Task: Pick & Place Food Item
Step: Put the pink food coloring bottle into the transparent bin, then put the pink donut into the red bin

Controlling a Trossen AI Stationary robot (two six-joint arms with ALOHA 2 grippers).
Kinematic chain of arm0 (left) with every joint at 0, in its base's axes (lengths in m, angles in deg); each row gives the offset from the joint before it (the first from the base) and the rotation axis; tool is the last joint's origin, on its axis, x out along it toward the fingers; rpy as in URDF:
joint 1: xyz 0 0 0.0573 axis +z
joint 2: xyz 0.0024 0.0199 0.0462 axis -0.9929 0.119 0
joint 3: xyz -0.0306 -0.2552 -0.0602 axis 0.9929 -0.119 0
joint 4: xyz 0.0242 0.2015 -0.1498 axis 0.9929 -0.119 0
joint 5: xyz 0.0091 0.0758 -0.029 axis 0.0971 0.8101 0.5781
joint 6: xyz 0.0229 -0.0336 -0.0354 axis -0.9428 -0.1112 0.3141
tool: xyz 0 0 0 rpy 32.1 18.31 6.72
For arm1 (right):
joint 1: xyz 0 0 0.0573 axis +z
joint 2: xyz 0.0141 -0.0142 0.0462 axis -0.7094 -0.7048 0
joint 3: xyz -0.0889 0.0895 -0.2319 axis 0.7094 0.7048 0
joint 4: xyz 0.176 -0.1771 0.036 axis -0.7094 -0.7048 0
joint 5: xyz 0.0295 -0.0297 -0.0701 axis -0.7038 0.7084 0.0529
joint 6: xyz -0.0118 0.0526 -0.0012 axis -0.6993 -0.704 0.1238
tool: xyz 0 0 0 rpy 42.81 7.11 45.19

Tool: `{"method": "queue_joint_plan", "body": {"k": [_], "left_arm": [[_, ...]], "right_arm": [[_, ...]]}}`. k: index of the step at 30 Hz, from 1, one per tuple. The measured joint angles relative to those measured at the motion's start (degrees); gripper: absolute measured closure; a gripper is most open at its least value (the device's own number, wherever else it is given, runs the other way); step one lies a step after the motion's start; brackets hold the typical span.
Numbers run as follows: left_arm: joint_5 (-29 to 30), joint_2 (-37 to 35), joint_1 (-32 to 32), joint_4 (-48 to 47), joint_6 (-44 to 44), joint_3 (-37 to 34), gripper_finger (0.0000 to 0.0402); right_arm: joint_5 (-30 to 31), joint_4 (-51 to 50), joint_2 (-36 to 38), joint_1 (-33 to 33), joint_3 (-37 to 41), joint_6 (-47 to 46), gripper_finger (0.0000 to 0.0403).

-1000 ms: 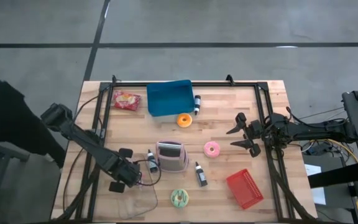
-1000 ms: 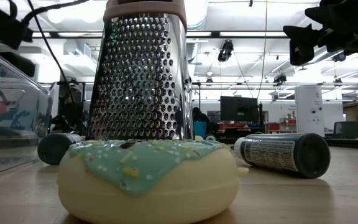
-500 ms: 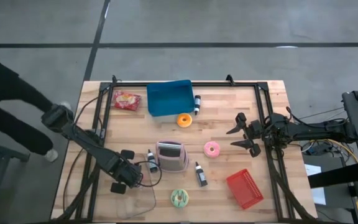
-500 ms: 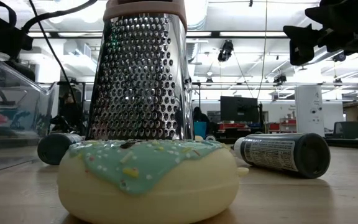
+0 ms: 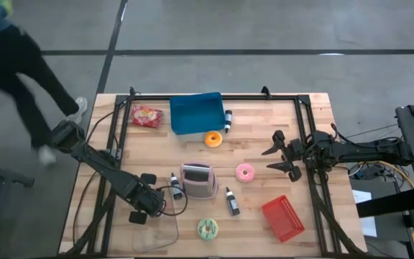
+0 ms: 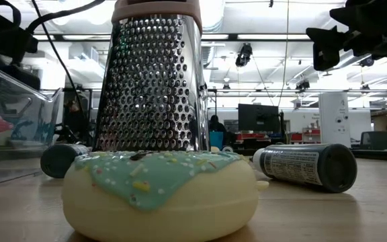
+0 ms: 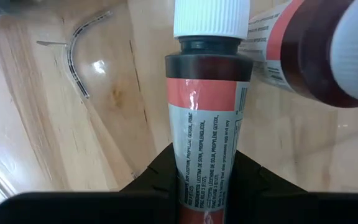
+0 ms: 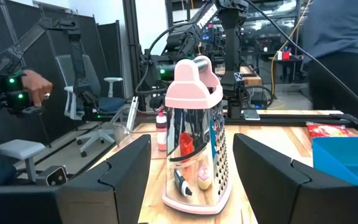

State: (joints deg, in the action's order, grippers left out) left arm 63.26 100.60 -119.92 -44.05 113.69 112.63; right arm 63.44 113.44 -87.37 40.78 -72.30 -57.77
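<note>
From above, my left claw (image 5: 152,203) sits at the surface's (image 5: 264,137) near-left, beside the grater (image 5: 198,180); my right claw (image 5: 276,152) hangs spread, empty. Low down, the green donut (image 6: 160,195) lies before the grater. My left wrist shows fingers clamped on a red-labelled bottle (image 7: 207,124)

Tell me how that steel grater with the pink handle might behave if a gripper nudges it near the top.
The grater stands upright, tall and tapering to its pink top, so a high push would probably tip it rather than slide it. Its perforated metal walls look stiff and likely slippery. Bottles lie close beside it, so a fall could knock them rolling.
</note>
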Motion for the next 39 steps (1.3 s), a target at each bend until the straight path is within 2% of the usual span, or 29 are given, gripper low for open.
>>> {"method": "queue_joint_plan", "body": {"k": [7, 14, 21, 29, 39], "left_arm": [[-0.19, 0.0, 0.0, 0.35, 0.07, -0.04, 0.0322], [-0.65, 0.0, 0.0, 0.58, 0.25, -0.04, 0.0234], [0.67, -0.33, -0.01, 1.03, -0.21, -0.14, 0.0218], [7.33, -7.76, -0.28, 2.5, 0.21, -0.33, 0.0217], [19.8, -16.08, -2.31, 3.98, -0.72, -0.92, 0.0216]], "right_arm": [[0.0, -0.02, 0.0, 0.0, 0.0, 0.0, 0.0179], [0.0, -0.02, 0.0, -0.02, 0.0, 0.0, 0.0179], [0.0, -0.02, 0.01, -0.02, 0.0, -0.35, 0.0179], [0.0, -0.04, 0.02, -0.01, 0.0, -0.42, 0.0179], [0.0, -0.11, 0.02, -0.02, 0.0, 0.36, 0.0179]]}}
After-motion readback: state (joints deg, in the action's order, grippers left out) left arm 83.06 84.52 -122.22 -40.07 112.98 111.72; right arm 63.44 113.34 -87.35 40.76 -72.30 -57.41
